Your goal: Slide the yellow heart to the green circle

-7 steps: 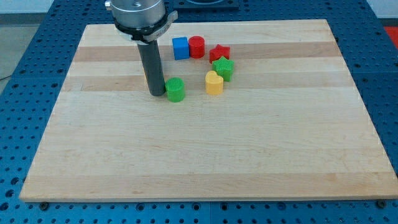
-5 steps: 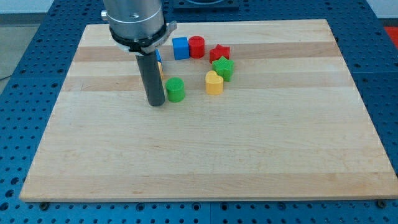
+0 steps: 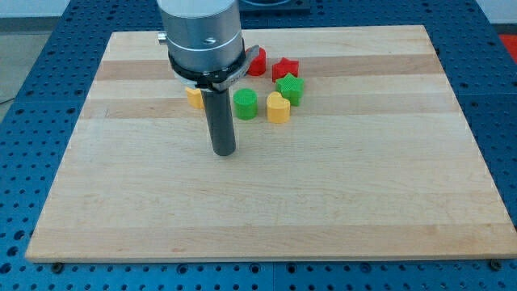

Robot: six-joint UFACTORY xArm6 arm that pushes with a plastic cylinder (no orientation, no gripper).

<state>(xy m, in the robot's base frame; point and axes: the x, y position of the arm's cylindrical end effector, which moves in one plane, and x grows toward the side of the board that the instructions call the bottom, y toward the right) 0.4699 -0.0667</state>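
The yellow heart (image 3: 278, 107) lies in the upper middle of the wooden board (image 3: 363, 186). The green circle (image 3: 245, 103) stands just to its left, with a small gap between them. My tip (image 3: 224, 152) rests on the board below and to the left of the green circle, touching no block. The rod rises from the tip and hides part of the blocks behind it.
A green star (image 3: 290, 88) sits just above and right of the heart, with a red star (image 3: 284, 69) above it. A red cylinder (image 3: 258, 61) peeks out beside the arm. A yellow block (image 3: 194, 98) shows left of the rod.
The green circle has been pushed right and upward, closer to the yellow heart. My tip has moved down and right, away from it. The arm now hides the blue block.
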